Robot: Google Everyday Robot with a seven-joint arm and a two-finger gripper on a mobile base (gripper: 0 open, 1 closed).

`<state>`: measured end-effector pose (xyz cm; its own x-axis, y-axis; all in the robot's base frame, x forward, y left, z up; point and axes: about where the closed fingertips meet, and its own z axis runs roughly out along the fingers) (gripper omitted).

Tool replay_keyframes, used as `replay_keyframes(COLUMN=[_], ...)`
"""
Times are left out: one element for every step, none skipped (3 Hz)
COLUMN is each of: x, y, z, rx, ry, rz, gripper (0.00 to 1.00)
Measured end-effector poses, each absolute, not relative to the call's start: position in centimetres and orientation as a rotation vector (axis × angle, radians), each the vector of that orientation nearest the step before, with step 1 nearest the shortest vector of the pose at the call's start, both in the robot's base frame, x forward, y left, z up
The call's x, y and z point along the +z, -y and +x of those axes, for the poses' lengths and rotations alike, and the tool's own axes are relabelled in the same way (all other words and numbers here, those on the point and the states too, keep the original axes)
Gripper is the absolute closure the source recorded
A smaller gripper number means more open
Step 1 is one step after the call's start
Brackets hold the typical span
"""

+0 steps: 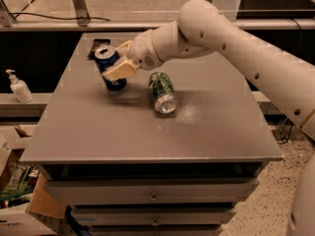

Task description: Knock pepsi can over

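The pepsi can (112,82) stands near the back left of the table (123,132), no longer plumb: its silver top leans away to the left while its base sits on the surface. The pincer (113,61) is right against it, reaching in from the right at the end of the long white arm (236,38). Its jaws are nearly closed and grip the can. The nearer finger (119,71) lies flat across the can's upper body, which looks like a grasp rather than a push.

The green can (162,92) lies on its side just right of the pepsi can (already down, and not the one wanted), clear of the pincer.

I judge the can gripped but not yet knocked over. Raising the pincer should lift the can off the table.
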<state>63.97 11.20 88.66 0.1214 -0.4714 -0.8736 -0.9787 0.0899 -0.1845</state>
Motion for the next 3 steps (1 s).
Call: replay_keyframes(x=[89.9,90.7,91.2], y=[-10.3,-8.2,-5.1], z=[67.2,70.2,72.1], rx=[0.590,0.440,0.281], ry=[-1.450,-1.443,-1.470], rz=[-1.645,-1.767,-1.866], gripper=[1.00,1.00,1.00])
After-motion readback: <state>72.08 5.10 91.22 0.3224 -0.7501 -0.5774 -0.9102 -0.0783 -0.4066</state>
